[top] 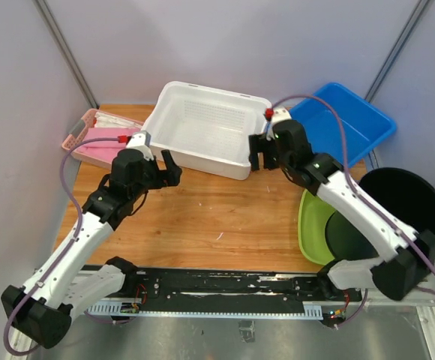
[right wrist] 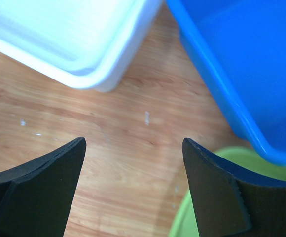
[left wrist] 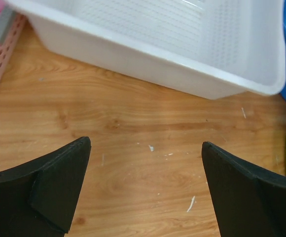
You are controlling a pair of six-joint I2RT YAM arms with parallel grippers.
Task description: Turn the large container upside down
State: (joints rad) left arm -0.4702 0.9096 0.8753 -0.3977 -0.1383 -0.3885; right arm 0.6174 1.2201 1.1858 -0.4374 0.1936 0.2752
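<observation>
The large white container stands upright, open side up, at the back middle of the wooden table. It also shows in the left wrist view and its corner in the right wrist view. My left gripper is open and empty just off the container's near left wall, over bare wood. My right gripper is open and empty beside the container's near right corner, over bare wood.
A blue tub sits right of the white container, close to the right arm. A pink perforated basket lies at the back left. A green bowl and a black bin stand at the right edge.
</observation>
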